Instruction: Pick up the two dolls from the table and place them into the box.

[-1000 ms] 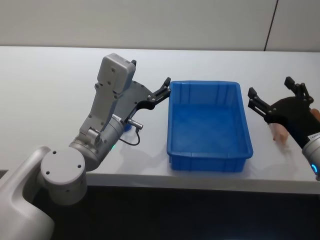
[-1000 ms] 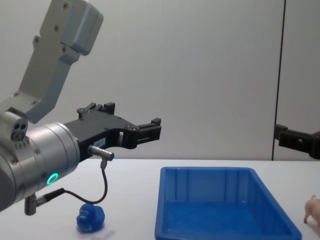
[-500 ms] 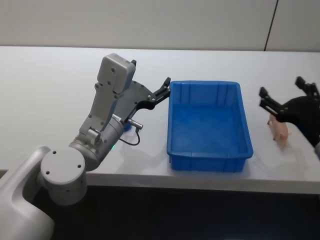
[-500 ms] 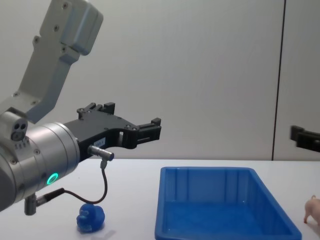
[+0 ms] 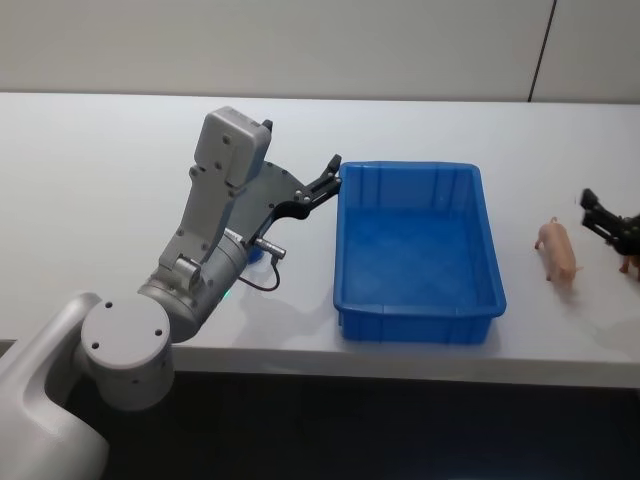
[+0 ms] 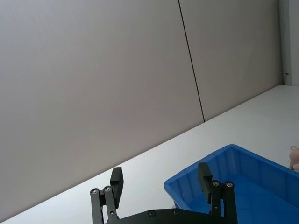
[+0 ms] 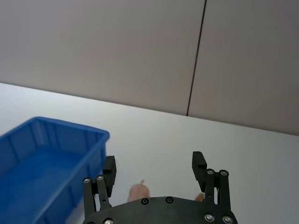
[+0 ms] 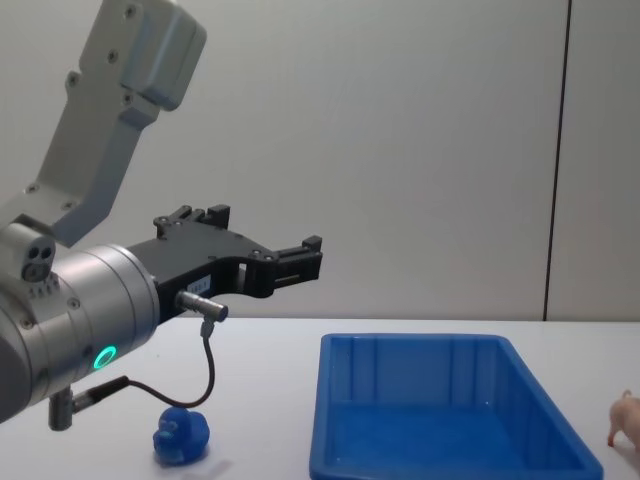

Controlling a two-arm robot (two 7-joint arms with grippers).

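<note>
Pink pig (image 5: 557,250) upright on white tabletop (image 5: 100,180), right of blue box (image 5: 420,300), apart from it. Brown doll (image 5: 627,265) just beyond, partly under right tool (image 7: 154,162), fingers spread apart. Left tool (image 5: 334,172) raised beside box's far left corner, likewise spread.

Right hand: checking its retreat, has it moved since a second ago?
Yes. The right hand has drawn rightward, away from the box, uncovering the pig.

Small blue toy (image 8: 181,438), lumpy, exact shape unclear, sits on surface (image 8: 260,400), toward left side. Behind: plain pale grey wall (image 8: 420,150), panelled, with thin dark vertical seam (image 8: 557,160) toward right. Head view: dark band (image 5: 400,430) runs below surface's front edge.
</note>
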